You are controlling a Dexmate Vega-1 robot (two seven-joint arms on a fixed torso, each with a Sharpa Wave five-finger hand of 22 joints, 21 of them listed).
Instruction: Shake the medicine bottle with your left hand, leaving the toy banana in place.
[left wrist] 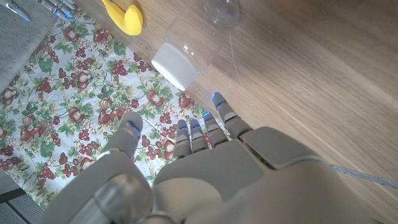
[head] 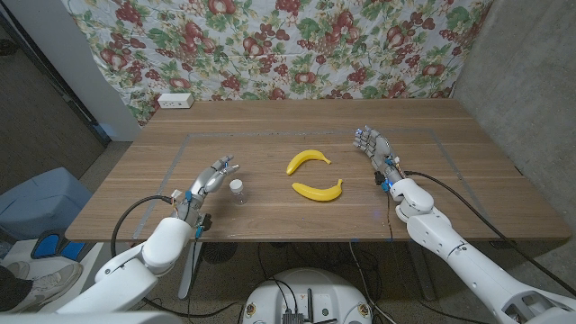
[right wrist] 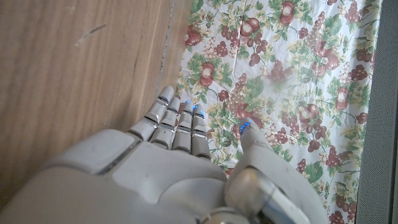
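Note:
A small clear medicine bottle point(head: 237, 190) with a white cap stands upright on the wooden table point(head: 270, 135), left of centre near the front. My left hand point(head: 209, 179) is just to its left, fingers apart, holding nothing and a short gap from the bottle. In the left wrist view the bottle point(left wrist: 196, 43) stands just beyond the fingertips of my left hand point(left wrist: 186, 168). Two yellow toy bananas point(head: 308, 160) point(head: 319, 190) lie at the table's centre; one banana tip point(left wrist: 124, 15) appears in the left wrist view. My right hand point(head: 375, 151) stands open right of the bananas, seen close in the right wrist view point(right wrist: 180, 162).
A floral cloth point(head: 288, 45) hangs behind the table, with a white power strip point(head: 175, 101) at the back left corner. Black cables run along both forearms near the table's front edge.

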